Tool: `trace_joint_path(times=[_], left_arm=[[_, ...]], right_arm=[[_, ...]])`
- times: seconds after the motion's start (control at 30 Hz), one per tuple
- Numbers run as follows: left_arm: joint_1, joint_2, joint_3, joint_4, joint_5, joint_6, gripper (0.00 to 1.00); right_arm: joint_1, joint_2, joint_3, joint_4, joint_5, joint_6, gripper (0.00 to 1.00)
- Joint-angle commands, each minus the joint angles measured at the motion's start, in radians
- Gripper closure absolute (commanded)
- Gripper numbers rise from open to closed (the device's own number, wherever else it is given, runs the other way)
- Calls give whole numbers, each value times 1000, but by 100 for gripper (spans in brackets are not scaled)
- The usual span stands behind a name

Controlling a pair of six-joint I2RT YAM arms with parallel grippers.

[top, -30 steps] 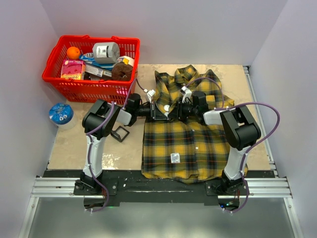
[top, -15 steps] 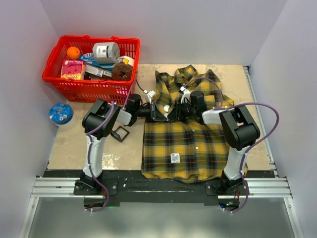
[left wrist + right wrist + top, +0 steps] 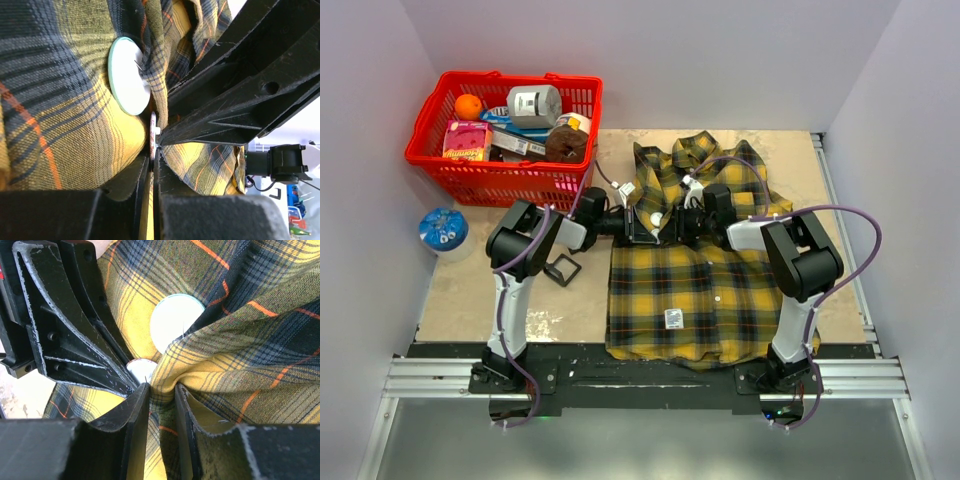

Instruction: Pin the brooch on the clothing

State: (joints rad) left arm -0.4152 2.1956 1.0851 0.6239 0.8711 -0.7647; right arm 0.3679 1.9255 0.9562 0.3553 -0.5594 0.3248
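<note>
The clothing [image 3: 700,290], a yellow-and-dark plaid shirt, lies flat on the table. Both grippers meet over its upper left chest. My left gripper [image 3: 642,222] [image 3: 154,150] is shut edge-on on the brooch [image 3: 153,131], a small white disc with a reddish rim, also seen in the right wrist view [image 3: 141,369]. A larger pale disc [image 3: 129,75] [image 3: 175,320] with a thin pin rests against the cloth beside it. My right gripper [image 3: 672,222] [image 3: 161,390] is shut on a raised fold of the shirt [image 3: 250,340], right next to the left fingers [image 3: 75,340].
A red basket [image 3: 430,150] of groceries stands at the back left. A blue round object [image 3: 444,230] sits by the left wall, and a small black square frame [image 3: 563,269] lies by the left arm. Walls close in on both sides.
The right arm has edged slightly down. The left arm and the shirt's lower part have not moved.
</note>
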Motion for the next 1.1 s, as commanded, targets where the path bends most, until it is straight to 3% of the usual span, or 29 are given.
trace_joint_path(times=[0.0, 1.07], left_arm=[[1, 21, 52, -27, 8, 8, 100], [1, 29, 107, -79, -9, 65, 100]], right_arm=[[12, 20, 39, 17, -33, -13, 71], [25, 92, 107, -50, -91, -38, 71]])
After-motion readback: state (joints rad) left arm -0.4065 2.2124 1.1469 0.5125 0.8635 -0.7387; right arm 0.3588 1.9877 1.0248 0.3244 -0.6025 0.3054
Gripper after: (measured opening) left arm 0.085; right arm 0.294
